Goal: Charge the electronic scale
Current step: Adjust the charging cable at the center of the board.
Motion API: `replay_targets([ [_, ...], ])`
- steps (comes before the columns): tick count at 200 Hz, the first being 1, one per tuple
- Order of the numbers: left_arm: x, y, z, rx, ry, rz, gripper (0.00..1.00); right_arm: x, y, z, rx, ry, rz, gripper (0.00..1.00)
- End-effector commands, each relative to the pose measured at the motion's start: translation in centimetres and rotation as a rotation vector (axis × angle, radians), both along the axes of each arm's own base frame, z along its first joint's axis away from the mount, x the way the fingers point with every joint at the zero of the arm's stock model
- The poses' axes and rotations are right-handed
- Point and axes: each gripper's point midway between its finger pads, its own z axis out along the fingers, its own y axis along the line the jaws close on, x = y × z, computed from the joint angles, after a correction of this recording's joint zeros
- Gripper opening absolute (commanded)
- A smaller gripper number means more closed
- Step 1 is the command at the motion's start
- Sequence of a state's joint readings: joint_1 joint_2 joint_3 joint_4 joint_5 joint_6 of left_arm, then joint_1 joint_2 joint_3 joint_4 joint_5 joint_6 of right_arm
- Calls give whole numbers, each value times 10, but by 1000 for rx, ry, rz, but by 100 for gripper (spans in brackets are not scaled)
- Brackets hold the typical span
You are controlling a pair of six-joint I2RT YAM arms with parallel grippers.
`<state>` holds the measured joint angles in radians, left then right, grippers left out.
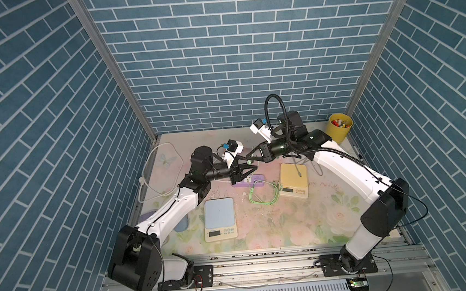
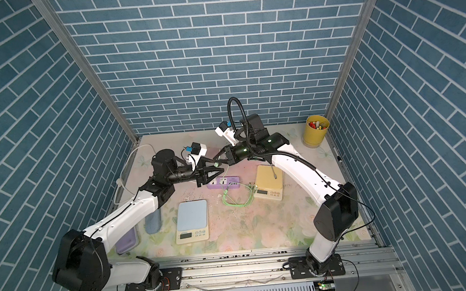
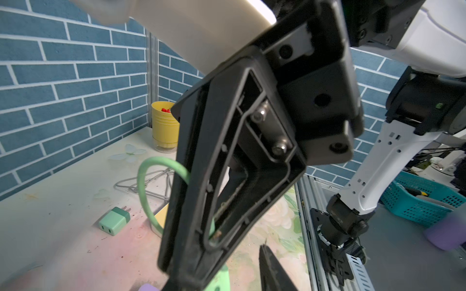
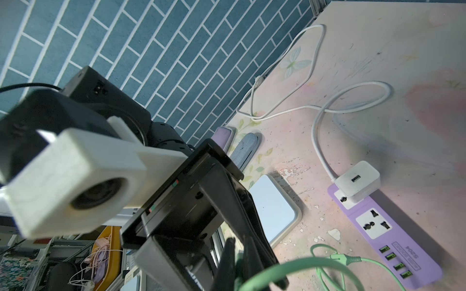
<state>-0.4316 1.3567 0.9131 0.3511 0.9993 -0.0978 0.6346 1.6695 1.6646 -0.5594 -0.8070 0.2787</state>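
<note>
In both top views the arms meet near the centre, above the purple power strip [image 1: 247, 180]. Their black fingers overlap there, so contact is hard to read. The right gripper [image 1: 249, 159] is pinched closed on an end of the green cable [image 1: 261, 199]. The cable's loops lie between the strip and the yellow-topped scale [image 1: 293, 179]. The left gripper [image 1: 251, 163] has its jaws partly apart at the same spot; whether they touch the cable I cannot tell. The blue-topped scale [image 1: 220, 218] sits below centre. A grey cable end [image 1: 299, 172] rests on the yellow-topped scale. At lower left the left arm covers most of a purple slab [image 2: 125, 241] and a blue slab [image 2: 152, 220], both unidentifiable. At the table's upper right, a yellow cup [image 1: 340, 127] holds small red and pale pieces.

In the left wrist view the right gripper's blurred finger fills the centre. The green cable [image 3: 151, 176] arcs out from behind it. A green adapter [image 3: 114, 221] lies flat at lower left. The finger cuts off the yellow cup [image 3: 164, 126]. At the right edge is a blue basket [image 3: 416, 201] with unclear contents.

In the right wrist view a blurred white camera housing [image 4: 75, 176] blocks the lower left. Part of the blue-topped scale [image 4: 273, 211] shows at centre. A white charger [image 4: 358, 181] sits in the power strip [image 4: 413, 249], its white cord [image 4: 327, 108] looping above. A green connector [image 4: 345, 258] lies just beside the strip's USB ports; whether it is plugged in is unclear.
</note>
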Motion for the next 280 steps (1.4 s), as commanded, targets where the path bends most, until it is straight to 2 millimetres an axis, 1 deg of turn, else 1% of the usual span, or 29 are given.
replay_targets([
  [1, -12, -4, 13, -18, 7, -83, 32, -6, -5, 16, 51, -81, 56, 0],
  [10, -12, -5, 14, -22, 19, -88, 28, -6, -6, 16, 51, -80, 61, 0],
  [27, -15, -5, 18, -26, 25, -98, 28, -8, -8, 14, 44, -80, 74, 0],
  [36, -16, -4, 19, -27, 28, -96, 30, -9, -9, 13, 43, -78, 83, 0],
  [59, -19, -3, 21, -21, 41, -100, 40, -9, -14, 13, 46, -75, 95, 0],
  [73, -20, -3, 21, -18, 52, -105, 41, -9, -16, 11, 40, -80, 99, 0],
  [89, -20, -4, 19, -14, 75, -116, 39, -10, -18, 11, 36, -87, 107, 0],
  [103, -20, -6, 18, -12, 93, -128, 35, -11, -18, 10, 34, -96, 118, 0],
  [116, -19, -6, 16, -9, 108, -132, 26, -12, -19, 10, 31, -102, 124, 0],
  [125, -19, -6, 15, -9, 114, -134, 18, -11, -20, 9, 28, -103, 125, 0],
  [159, -15, -6, 11, 3, 129, -116, 0, -7, -25, 7, 16, -103, 103, 0],
  [177, -7, -4, 4, 34, 128, -54, 0, 3, -27, 8, 4, -103, 36, 0],
  [182, -3, -3, -1, 55, 132, -25, 0, 10, -28, 6, -15, -100, -7, 10],
  [195, 12, 4, -17, 139, 133, 86, 0, 30, -37, 0, -79, -68, -160, 40],
  [199, 17, 7, -22, 172, 130, 126, 0, 37, -40, -3, -101, -52, -216, 45],
  [206, 27, 14, -34, 244, 131, 208, 0, 48, -47, -9, -133, -18, -312, 50],
  [214, 34, 20, -46, 323, 119, 286, 0, 55, -53, -14, -151, 29, -396, 52],
  [227, 46, 30, -60, 420, 98, 394, 0, 59, -58, -27, -154, 121, -483, 53],
  [234, 50, 34, -64, 455, 81, 442, 0, 59, -58, -32, -142, 166, -518, 53],
  [235, 51, 34, -64, 461, 79, 447, 0, 58, -58, -36, -145, 178, -523, 53],
  [237, 51, 34, -65, 469, 74, 457, 0, 59, -58, -35, -138, 187, -534, 54],
  [238, 52, 35, -66, 473, 72, 463, 0, 59, -58, -39, -142, 198, -539, 54],
  [239, 52, 35, -66, 477, 69, 467, 0, 59, -58, -38, -136, 201, -545, 54],
  [242, 53, 37, -67, 492, 58, 486, 0, 58, -59, -45, -141, 226, -560, 54],
  [246, 54, 37, -69, 508, 45, 505, 0, 58, -59, -49, -139, 247, -576, 54],
  [248, 55, 38, -70, 518, 39, 516, 0, 58, -58, -49, -135, 253, -582, 54],
  [253, 56, 39, -70, 536, 19, 536, 0, 56, -57, -57, -140, 276, -593, 54],
  [267, 57, 41, -72, 588, -32, 585, 0, 49, -48, -67, -148, 298, -587, 54],
  [280, 58, 42, -73, 623, -64, 609, 0, 44, -37, -68, -145, 299, -561, 54],
])
